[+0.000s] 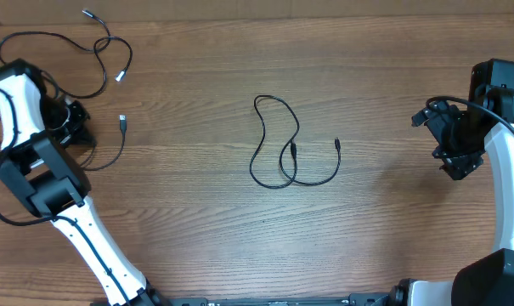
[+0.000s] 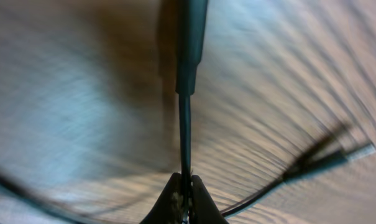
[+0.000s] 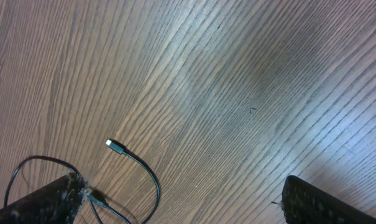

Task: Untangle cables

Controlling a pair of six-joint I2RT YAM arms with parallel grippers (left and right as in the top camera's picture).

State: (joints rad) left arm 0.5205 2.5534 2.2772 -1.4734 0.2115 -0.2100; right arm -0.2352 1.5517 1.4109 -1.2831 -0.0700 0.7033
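1. While the left end effector (image 2: 184, 198) is pinched shut on a thin black cable (image 2: 185, 124) just below its plug sleeve, that cable lies among other cord (image 1: 44, 34) looped at the far left corner of the counter (image 1: 197, 246).
2. Whether the gripped cable crosses over or under those loops cannot be told. A silver plug (image 2: 357, 150) lies just beside it.
3. Risk: a straight pull may drag the neighbouring loops along, or cinch a crossing into a knot, because the strands lie so near one another.
4. Risk: the hold is narrow and the cord is thin, so a quick tug could slide it through the fingertips. A plug could also catch on a loop and jerk it free.
5. The right end effector (image 3: 181, 208) stands wide open and holds nothing. It is near the right edge, well apart from the centre cable (image 1: 273, 144), which lies alone mid-counter in a loose twist.
6. Risk: with nothing pinning the pile, the whole bundle may slide along the counter instead of separating.
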